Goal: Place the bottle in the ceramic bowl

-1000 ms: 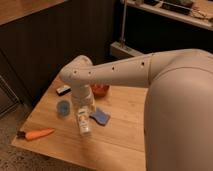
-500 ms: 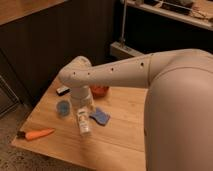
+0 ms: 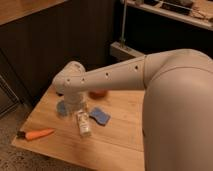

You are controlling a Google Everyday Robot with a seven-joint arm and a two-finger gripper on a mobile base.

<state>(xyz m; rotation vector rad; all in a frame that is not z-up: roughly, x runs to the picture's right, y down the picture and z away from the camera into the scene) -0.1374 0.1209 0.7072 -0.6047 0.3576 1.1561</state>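
Observation:
The whitish boxy bottle (image 3: 83,123) with a pale, dark-marked label is at the middle of the wooden table (image 3: 115,142), directly under the end of my arm. My gripper (image 3: 80,111) is at the bottle's upper end, in plain view below my wrist. The red-orange ceramic bowl (image 3: 99,93) is behind the bottle at the table's back. My arm covers its upper part, and only its lower rim shows.
A small round blue cup (image 3: 62,107) stands left of the gripper. A blue rectangular sponge (image 3: 100,116) lies just right of the bottle. An orange carrot (image 3: 38,134) lies near the front left edge. A dark wall and a shelf (image 3: 165,12) are behind.

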